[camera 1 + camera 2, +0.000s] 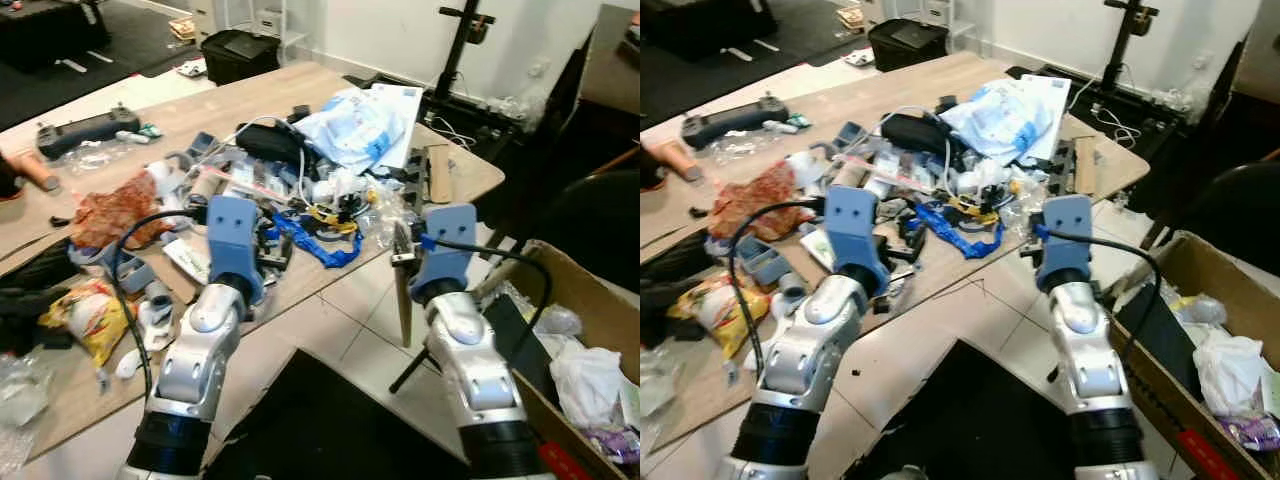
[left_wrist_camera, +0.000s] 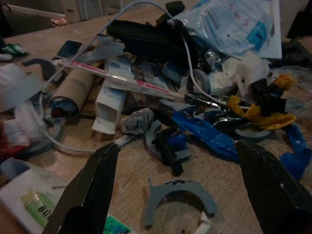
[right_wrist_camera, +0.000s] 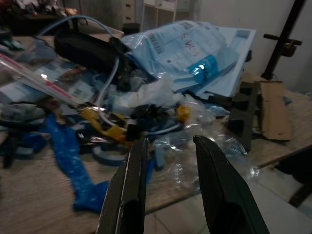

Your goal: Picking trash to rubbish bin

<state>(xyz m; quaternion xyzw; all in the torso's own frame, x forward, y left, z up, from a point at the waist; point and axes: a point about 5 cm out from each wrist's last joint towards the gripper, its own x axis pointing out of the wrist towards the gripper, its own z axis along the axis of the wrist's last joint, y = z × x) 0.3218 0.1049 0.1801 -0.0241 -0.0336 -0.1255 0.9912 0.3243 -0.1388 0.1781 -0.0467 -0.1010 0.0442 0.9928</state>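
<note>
Trash pile [image 1: 300, 190] sat mid-table; left gripper [image 2: 185, 190] gaped wide at its near edge, right gripper [image 3: 168, 187] stood narrowly parted beside it, so tangled white cable [image 2: 187, 53] risked dragging neighbouring pieces off, away from cardboard bin [image 1: 590, 330].

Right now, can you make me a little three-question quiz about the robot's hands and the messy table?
1. True or false: the left hand is holding the curved grey plastic clip.
2. Which hand has its black fingers spread wider? A) left B) right
3. Fill in: the brown cardboard box holding white crumpled bags stands on the robot's ____ side.

Key
1. False. The hand is open and empty, and the clip lies on the light wooden table between its fingers.
2. A. The right hand's fingers show only a narrow gap, near the crinkly clear plastic wrap.
3. Right.
</note>
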